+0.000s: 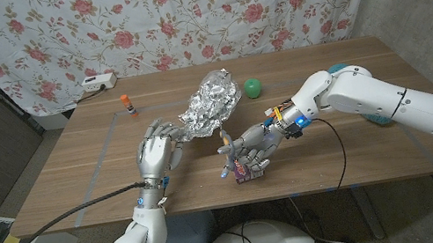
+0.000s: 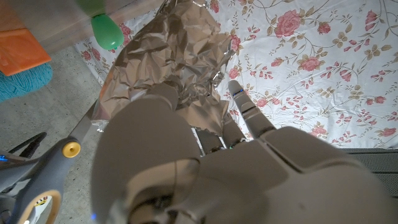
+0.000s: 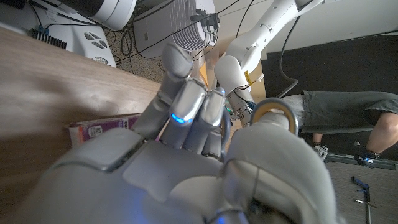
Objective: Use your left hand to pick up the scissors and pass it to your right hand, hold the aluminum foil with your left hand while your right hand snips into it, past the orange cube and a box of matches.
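Observation:
A crumpled sheet of aluminum foil [image 1: 209, 100] [image 2: 168, 56] is held up over mid-table. My left hand [image 1: 161, 152] reaches its near end, with thumb and fingers [image 2: 247, 112] closed on the foil's edge. To the right, my right hand [image 1: 251, 152] grips the scissors [image 1: 224, 142], whose tips point toward the foil. Their grey handle and yellow pivot [image 2: 62, 158] appear in the left wrist view, and a ring handle [image 3: 274, 111] sits on my right thumb. The purple box of matches [image 1: 249, 173] [image 3: 99, 131] lies under my right hand. The orange cube [image 2: 22, 53] is behind my right arm.
A green ball [image 1: 254, 88] [image 2: 107, 31] sits just past the foil. A glue stick [image 1: 130, 106] and a white power strip [image 1: 98, 82] are at the far left. A teal object [image 1: 338, 69] lies behind my right arm. A person's legs [image 3: 339, 106] are beyond the table.

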Available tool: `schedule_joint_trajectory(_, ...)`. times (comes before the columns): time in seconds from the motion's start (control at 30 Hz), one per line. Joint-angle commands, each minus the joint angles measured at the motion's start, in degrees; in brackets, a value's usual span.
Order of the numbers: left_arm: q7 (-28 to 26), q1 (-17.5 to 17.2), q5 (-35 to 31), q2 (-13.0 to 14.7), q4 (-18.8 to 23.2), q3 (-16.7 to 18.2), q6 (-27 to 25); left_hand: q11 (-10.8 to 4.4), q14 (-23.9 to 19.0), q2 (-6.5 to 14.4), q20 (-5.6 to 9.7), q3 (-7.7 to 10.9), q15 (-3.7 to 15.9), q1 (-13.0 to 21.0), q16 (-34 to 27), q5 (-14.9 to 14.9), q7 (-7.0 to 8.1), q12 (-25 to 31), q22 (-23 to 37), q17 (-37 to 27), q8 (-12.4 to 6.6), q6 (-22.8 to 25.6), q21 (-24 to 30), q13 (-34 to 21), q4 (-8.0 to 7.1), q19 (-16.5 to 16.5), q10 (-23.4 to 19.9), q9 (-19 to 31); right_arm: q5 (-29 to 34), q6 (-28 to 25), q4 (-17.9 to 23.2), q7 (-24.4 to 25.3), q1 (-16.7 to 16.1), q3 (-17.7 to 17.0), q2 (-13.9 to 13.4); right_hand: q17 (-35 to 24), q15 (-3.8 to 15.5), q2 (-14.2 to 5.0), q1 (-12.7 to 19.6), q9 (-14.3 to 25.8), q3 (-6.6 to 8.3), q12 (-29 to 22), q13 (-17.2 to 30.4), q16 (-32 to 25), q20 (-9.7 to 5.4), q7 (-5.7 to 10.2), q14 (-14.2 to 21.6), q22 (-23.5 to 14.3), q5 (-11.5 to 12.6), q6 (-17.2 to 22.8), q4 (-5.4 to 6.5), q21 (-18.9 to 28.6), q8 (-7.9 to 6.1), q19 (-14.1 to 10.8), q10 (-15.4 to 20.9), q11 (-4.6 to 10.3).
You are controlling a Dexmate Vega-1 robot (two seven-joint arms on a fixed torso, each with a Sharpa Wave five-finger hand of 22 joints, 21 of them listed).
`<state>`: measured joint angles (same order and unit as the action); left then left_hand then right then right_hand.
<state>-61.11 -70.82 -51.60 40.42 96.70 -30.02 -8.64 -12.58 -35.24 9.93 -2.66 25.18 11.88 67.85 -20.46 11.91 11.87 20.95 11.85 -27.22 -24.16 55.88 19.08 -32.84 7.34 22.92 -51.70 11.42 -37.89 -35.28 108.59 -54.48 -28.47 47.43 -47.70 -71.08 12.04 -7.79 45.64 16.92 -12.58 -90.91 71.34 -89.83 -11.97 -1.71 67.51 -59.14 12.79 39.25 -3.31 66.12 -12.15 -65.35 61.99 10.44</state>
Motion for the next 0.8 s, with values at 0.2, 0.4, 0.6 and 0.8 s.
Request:
schedule_joint_trajectory(0.2, 0.2, -0.2, -0.2, 0.0, 0.0, 0.1, 0.1, 0.02, -1.7, 0.0, 0.11, -0.01, 1.18, 0.6, 0.2, -0.1, 0.05, -0.2, 0.1, -0.2, -0.07, 0.8, 0.4, -0.2, 0.04, 0.2, -0.8, 0.2, -0.3, -0.1, 0.8, 1.8, -0.7, -0.5, -0.4, -0.2, 0.09, -3.08, 8.5, 1.2, 5.67, 0.2, 0.1, 0.2, -0.22, -5.47, 0.2, -0.6, -0.7, 9.2, -3.47, 0.4, -0.05, 2.8, -0.8, 0.4)
schedule_joint_trajectory(0.4, 0.2, -0.2, -0.1, 0.0, -0.2, 0.2, 0.2, 0.01, -1.7, 0.0, 0.11, -0.12, 1.27, 0.6, 0.3, -0.1, 0.04, -0.3, 0.1, -0.3, -0.06, 0.9, 0.4, -0.4, 0.09, 0.2, -1.0, 0.1, -0.6, -0.6, 1.3, 2.7, -0.9, -0.8, -0.5, -0.1, 0.09, -3.54, 13.2, 2.7, 12.1, 0.3, 0.1, 0.6, -0.24, -3.7, -0.8, -1.0, -1.5, 10.8, -4.05, 1.0, -0.47, 4.8, -1.6, 0.45)
schedule_joint_trajectory(0.6, -0.1, -0.2, 0.0, -0.1, -0.3, 0.2, 0.5, -0.03, -1.9, 0.0, 0.17, -0.19, 1.22, 0.7, 0.3, -0.2, 0.04, -0.5, 0.1, -0.4, -0.04, 0.9, 0.5, -0.5, 0.1, 0.2, -1.1, 0.1, -1.0, -1.5, 1.6, 3.3, -1.0, -0.8, -0.4, -0.1, 0.09, -3.62, 14.3, 3.5, 15.11, 0.3, 0.1, 0.7, -0.24, -2.49, -1.1, -1.0, -1.6, 12.5, -3.62, 1.5, -1.01, 5.3, -1.9, 0.36)
schedule_joint_trajectory(0.8, -0.1, -0.4, 0.2, 0.1, -0.3, 0.2, 0.6, -0.03, -2.0, -0.1, 0.16, -0.31, 1.3, 0.8, 0.3, -0.2, 0.04, -0.5, 0.1, -0.6, -0.01, 1.0, 0.6, -0.7, 0.21, 0.2, -1.4, 0.1, -1.4, -2.9, 1.0, 3.2, -0.7, 0.0, 0.2, -0.1, 0.09, -3.81, 14.0, 3.8, 17.41, 0.2, 0.1, 0.8, -0.26, -2.15, -1.2, -1.0, -1.7, 13.7, -2.53, 2.1, -1.06, 5.4, -2.0, 0.33)
